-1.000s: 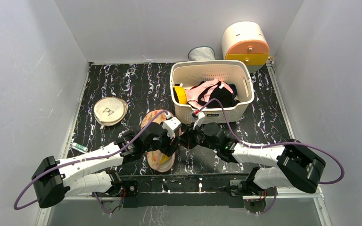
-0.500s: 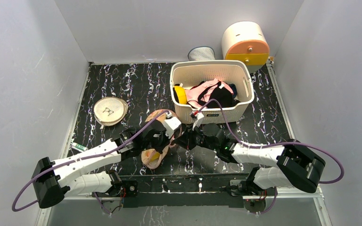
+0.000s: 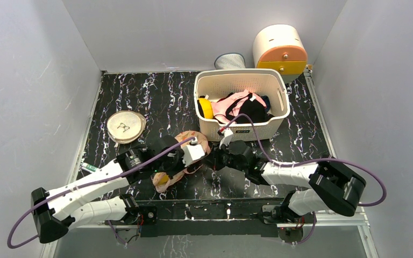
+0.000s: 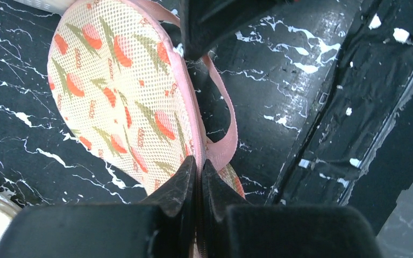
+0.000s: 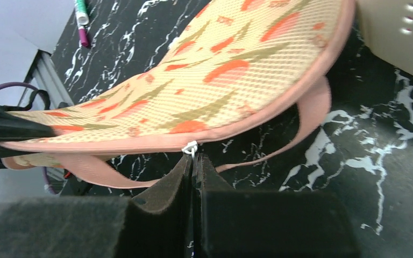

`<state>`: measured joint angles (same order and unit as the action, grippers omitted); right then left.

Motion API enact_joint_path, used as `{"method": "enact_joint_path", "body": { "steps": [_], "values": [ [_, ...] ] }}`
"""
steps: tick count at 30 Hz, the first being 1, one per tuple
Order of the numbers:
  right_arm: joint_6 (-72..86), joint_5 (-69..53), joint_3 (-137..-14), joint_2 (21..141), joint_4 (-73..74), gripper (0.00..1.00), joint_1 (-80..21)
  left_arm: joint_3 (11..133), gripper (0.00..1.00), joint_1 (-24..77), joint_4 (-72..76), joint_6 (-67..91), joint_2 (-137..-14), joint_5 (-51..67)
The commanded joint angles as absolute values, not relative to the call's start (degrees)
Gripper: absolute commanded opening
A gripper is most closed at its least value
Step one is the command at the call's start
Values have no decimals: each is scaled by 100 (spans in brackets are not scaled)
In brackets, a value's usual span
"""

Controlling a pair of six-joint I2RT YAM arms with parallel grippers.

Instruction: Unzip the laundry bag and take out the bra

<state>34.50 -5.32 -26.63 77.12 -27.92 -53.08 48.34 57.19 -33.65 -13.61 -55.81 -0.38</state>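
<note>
Stretching inward, left gripper [image 4: 198,164] and right gripper [image 5: 193,159] pinch the laundry bag [image 4: 118,91].

Robot test cell in lab, dressed as laundry corner. Plain pale panel walls [image 3: 43,80] box in bench [image 3: 156,97] on three sides; bench skinned in black marble-print sheet. Left arm [image 3: 86,185] and right arm [image 3: 293,173] bolted to metal rail [image 3: 215,210] at near edge, purple cable [image 3: 299,163] trailing loose. Household props: white perforated basket [image 3: 242,81] of garments [image 3: 242,106], cream-and-orange drawer box [image 3: 279,51], printed laundry bag [image 3: 189,137], round cream disc [image 3: 125,126].
</note>
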Motion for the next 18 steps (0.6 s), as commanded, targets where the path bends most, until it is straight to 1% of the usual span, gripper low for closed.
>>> {"method": "enact_joint_path", "body": {
  "steps": [1,8,10,11,12,14,15,17,18],
  "values": [
    [3211,-147,-2571,7494,-2618,0,-5064,5007,0,5739,-4046,-1890,-5189,150],
    [3075,-516,-2323,7610,-2860,0,-4981,4718,0,5744,-4425,-2020,-5221,-556],
    [2926,-801,-2374,7642,-2843,0,-4991,4633,0,5740,-4377,-1997,-5268,-333],
    [2910,-1047,-2411,7653,-2904,0,-4999,4630,3,5739,-4237,-2004,-5305,-4],
    [2937,-1240,-2425,7657,-3012,0,-5033,4640,16,5742,-4058,-2018,-5368,373],
    [3088,-1392,-2411,7668,-3191,0,-5122,4652,26,5741,-3672,-1912,-5473,455],
    [3259,-1472,-2364,7668,-3374,0,-5155,4658,37,5740,-3394,-1845,-5515,524],
    [3527,-1520,-2199,7560,-3716,0,-5193,4575,54,5741,-2664,-1642,-5520,835],
    [3565,-1519,-2187,7515,-3746,0,-5202,4470,62,5739,-2326,-1514,-5567,740]
  ]
}}
